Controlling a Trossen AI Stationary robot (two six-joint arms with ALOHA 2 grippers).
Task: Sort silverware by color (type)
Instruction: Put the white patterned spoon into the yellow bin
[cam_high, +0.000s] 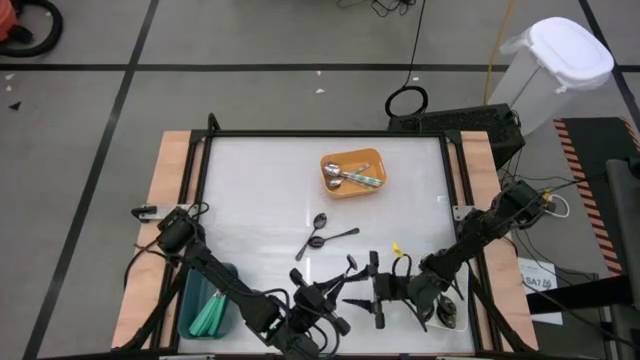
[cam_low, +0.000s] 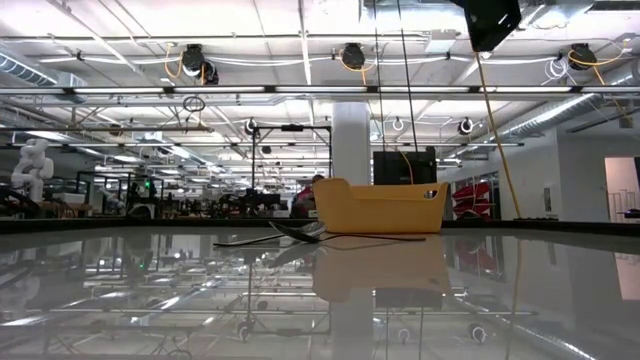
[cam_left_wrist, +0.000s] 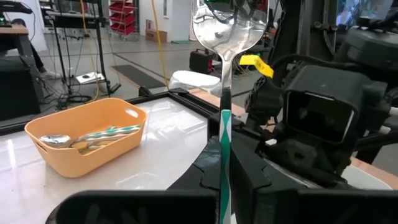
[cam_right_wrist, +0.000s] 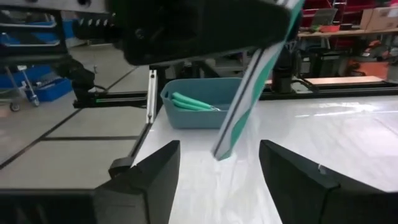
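A spoon (cam_left_wrist: 227, 28) with a silver bowl and a teal-and-white striped handle stands upright in my left gripper (cam_left_wrist: 225, 190), which is shut on it near the table's near edge (cam_high: 340, 290). My right gripper (cam_right_wrist: 217, 171) faces it from the right (cam_high: 373, 292), open. Its fingers stand either side of the handle's lower end (cam_right_wrist: 225, 146) and do not touch it. Two black spoons (cam_high: 320, 236) lie mid-table. The orange tray (cam_high: 352, 172) holds a silver spoon and striped-handled ones. The teal tray (cam_high: 208, 305) holds teal-handled spoons. My left gripper pinches the spoon's striped handle (cam_left_wrist: 224, 168) about midway along, between its two fingers. The fingers come roughly level from the table's left and lie across the handle. The spoon is lifted clear, bowl up, and its handle end (cam_right_wrist: 225, 146) hangs tilted below the gripper.
A white tray (cam_high: 450, 312) with metal spoons sits at the near right, under the right arm. The teal tray (cam_right_wrist: 199, 99) is at the near left. The far left of the white table top (cam_high: 260, 190) is bare. A raised frame (cam_high: 330, 133) borders the table.
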